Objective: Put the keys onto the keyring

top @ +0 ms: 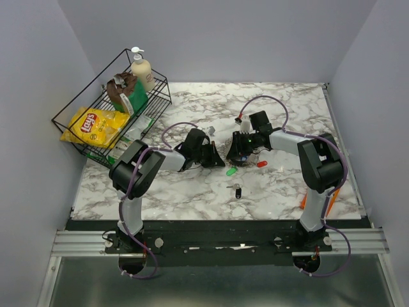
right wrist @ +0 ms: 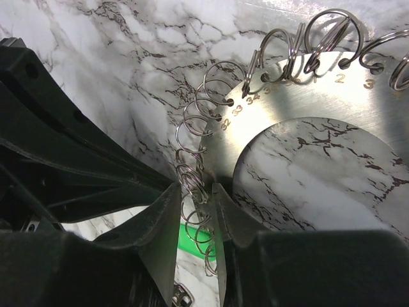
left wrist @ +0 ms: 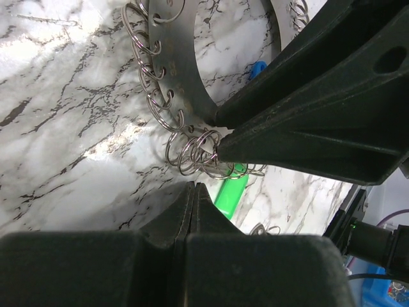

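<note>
2 grippers: right gripper (right wrist: 195, 204) is pinching the keyring (right wrist: 287, 96) rim narrowly; left gripper (left wrist: 192, 198) is sitting shut, empty, needing the green key (left wrist: 230, 195) next.

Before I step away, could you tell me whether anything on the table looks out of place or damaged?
Nothing stands out. The right gripper pinches the edge loops of the keyring, and the green key, red key and black key lie loose on the table, none visibly damaged.

White-grey marbled tabletop (top: 185, 195) between plain pale grey walls (top: 255, 38), aluminium rail (top: 83, 242) along its near edge
</note>
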Tool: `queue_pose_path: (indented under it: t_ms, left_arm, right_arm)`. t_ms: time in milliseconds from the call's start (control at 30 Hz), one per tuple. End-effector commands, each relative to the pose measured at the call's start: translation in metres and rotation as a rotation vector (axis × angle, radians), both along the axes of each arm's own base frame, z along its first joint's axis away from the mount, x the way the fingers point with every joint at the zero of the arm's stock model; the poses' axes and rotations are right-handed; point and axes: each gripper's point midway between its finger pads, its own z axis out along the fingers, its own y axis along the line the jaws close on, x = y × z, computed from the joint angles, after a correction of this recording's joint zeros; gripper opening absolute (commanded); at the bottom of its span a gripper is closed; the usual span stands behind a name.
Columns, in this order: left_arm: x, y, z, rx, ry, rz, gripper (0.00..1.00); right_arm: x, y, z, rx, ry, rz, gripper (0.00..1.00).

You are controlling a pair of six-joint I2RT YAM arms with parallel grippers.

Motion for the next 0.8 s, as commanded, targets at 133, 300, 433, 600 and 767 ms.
queue_pose_path:
  t_ms: [133, 300, 433, 600, 767]
  left_arm:
    - [0.006, -0.006, -0.004, -0.006, 0.003, 0.0, 0.0]
    - [0.008, -0.006, -0.008, 0.007, 0.005, 0.008, 0.0]
    - [0.009, -0.003, -0.013, 0.034, 0.002, 0.013, 0.0]
    - [0.01, 0.0, -0.016, 0.058, -0.001, 0.015, 0.0]
    - [0.01, 0.001, -0.019, 0.067, 0.001, 0.018, 0.0]
  right_arm:
    - [-0.01, 0.006, -0.003, 0.029, 0.052, 0.027, 0.35]
    - [-0.013, 0.007, -0.001, 0.04, 0.057, 0.034, 0.34]
    - [-0.015, 0.008, 0.001, 0.049, 0.059, 0.04, 0.33]
    - [-0.016, 0.01, 0.004, 0.064, 0.062, 0.048, 0.32]
    - [-0.017, 0.008, 0.003, 0.059, 0.061, 0.047, 0.29]
